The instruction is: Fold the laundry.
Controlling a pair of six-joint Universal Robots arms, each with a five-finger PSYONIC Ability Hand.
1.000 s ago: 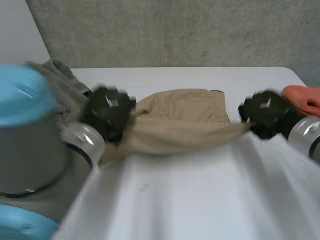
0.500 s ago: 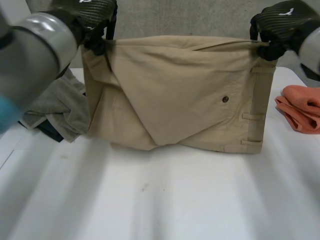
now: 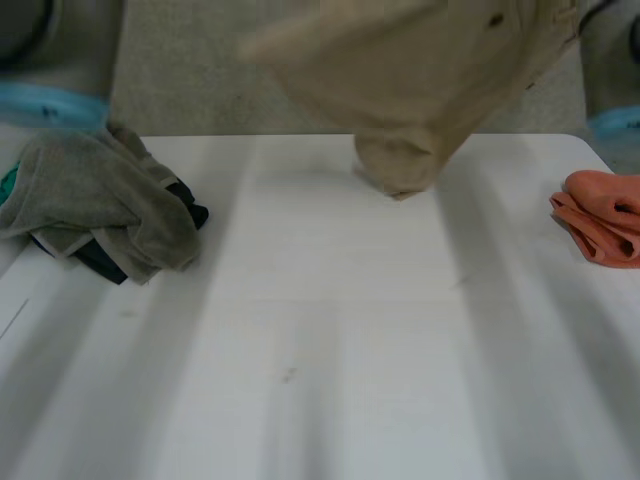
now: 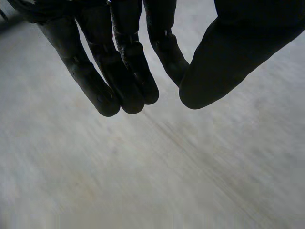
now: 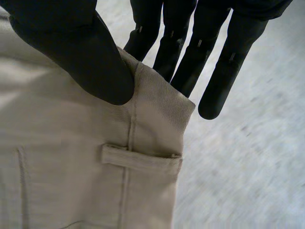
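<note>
Beige trousers (image 3: 420, 80) hang high over the far middle of the white table (image 3: 330, 380), and their lowest fold touches the tabletop. My right hand (image 5: 71, 52) pinches a corner of the waistband (image 5: 157, 102) between thumb and straight fingers, just above a belt loop (image 5: 138, 160). My left hand (image 4: 119, 71) is raised high with its thumb drawn close to its fingers and no cloth between them. In the head view the left arm (image 3: 50, 60) is raised at the far left and the right arm (image 3: 610, 70) at the far right.
A crumpled grey garment (image 3: 100, 200) with dark cloth under it lies at the table's left edge. An orange cloth (image 3: 600, 225) lies bunched at the right edge.
Both arms have risen and the right one has carried the trousers higher. The trousers were spread between both hands; now the left hand is empty and they hang from the right hand.
</note>
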